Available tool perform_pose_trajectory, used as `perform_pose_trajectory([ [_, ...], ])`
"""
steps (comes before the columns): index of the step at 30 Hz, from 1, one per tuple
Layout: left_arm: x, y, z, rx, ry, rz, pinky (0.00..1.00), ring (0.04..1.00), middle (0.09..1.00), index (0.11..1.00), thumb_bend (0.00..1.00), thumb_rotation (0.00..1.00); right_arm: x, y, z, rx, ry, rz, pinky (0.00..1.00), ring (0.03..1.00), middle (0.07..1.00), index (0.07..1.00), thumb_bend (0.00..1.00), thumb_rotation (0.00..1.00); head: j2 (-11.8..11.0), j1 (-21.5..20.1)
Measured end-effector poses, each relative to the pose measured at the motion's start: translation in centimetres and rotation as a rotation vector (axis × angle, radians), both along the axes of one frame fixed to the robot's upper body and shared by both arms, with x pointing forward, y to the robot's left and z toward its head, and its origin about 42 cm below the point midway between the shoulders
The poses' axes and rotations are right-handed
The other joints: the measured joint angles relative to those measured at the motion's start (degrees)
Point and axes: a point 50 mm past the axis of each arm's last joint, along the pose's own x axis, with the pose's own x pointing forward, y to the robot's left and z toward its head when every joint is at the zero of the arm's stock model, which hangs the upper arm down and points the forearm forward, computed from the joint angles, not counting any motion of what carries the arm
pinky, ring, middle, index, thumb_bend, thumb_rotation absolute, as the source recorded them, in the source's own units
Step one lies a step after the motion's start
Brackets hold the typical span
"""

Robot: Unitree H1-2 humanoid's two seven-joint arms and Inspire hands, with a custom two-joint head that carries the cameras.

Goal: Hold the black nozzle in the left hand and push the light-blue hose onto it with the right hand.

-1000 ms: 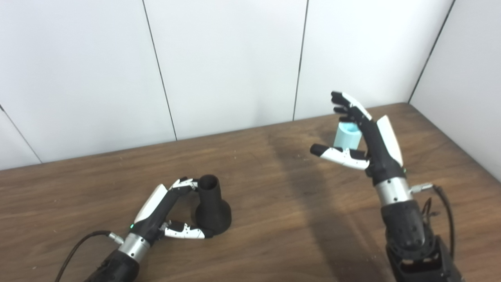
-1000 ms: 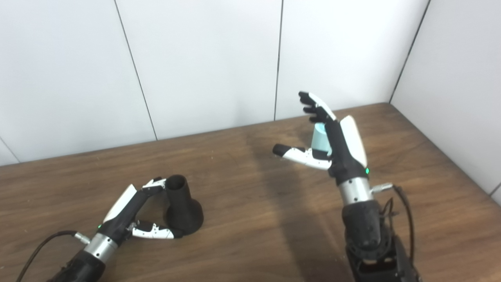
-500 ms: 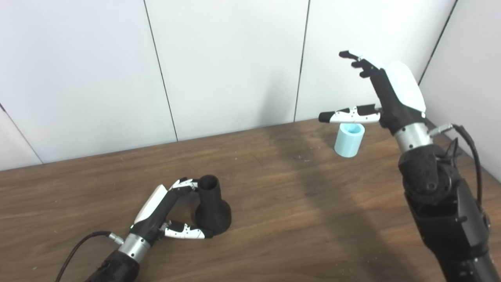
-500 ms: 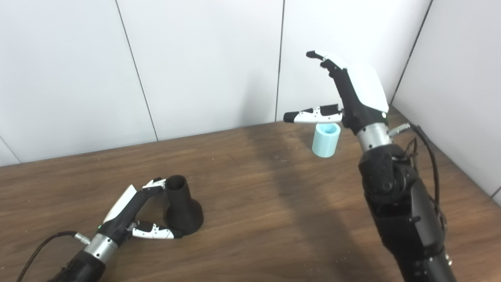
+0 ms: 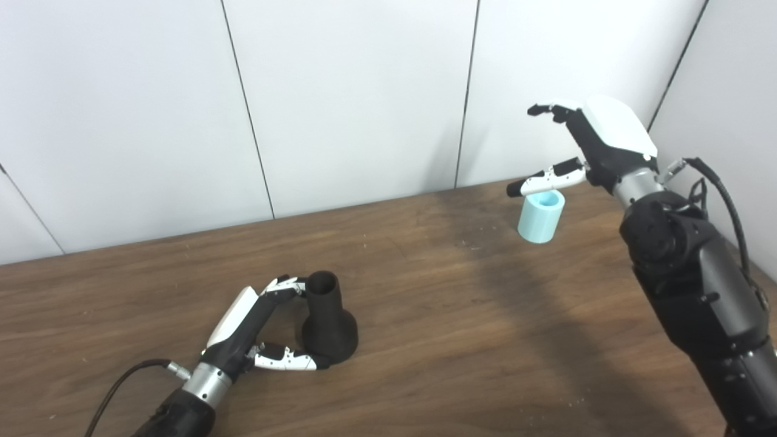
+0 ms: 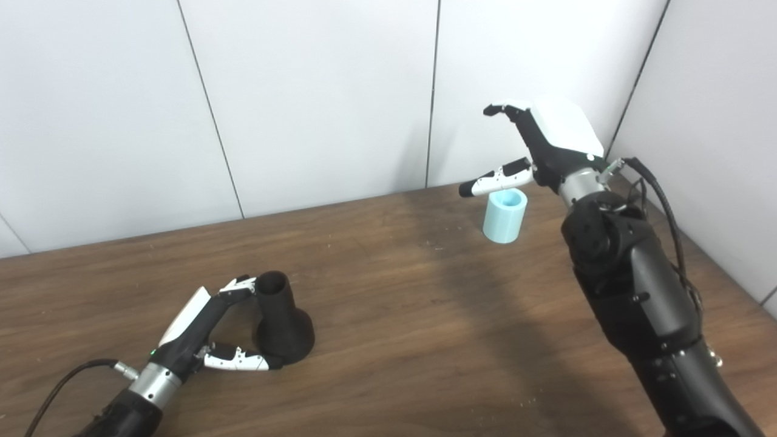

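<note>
Your left hand (image 5: pixel 255 331) already grips the black nozzle (image 5: pixel 328 325), upright on the tabletop (image 5: pixel 425 340). Your right hand (image 5: pixel 586 145) hovers with fingers (image 5: pixel 546 110) spread, empty, above the light-blue hose (image 5: pixel 540 216) standing near the wall. Next, lower and close around it.

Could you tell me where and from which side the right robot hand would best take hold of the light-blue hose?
The light-blue hose is a short open tube standing upright on the table. Its curved side wall, about mid-height, looks the best place to grip. The right robot hand is open above it, so lowering and closing from the right side, thumb opposite fingers, seems sensible, leaving an open end free for the black nozzle.
</note>
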Motion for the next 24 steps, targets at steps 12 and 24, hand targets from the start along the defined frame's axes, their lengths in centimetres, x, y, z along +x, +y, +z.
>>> perform_pose_trajectory([
  [12,-0.5,-0.1,0.1,0.022,-0.02,-0.013,1.0,0.898,0.766,0.485,0.52,0.07,1.3,-1.0,-1.3,-0.005,0.063,-0.039,0.88,0.845,0.857,0.792,0.91,0.41,0.4,0.3],
  [24,-0.7,-0.5,0.1,0.053,-0.07,-0.023,1.0,0.897,0.762,0.485,0.52,0.07,1.3,-1.0,-1.3,0.008,0.064,-0.032,0.9,0.847,0.855,0.792,0.91,0.4,0.4,0.3],
])
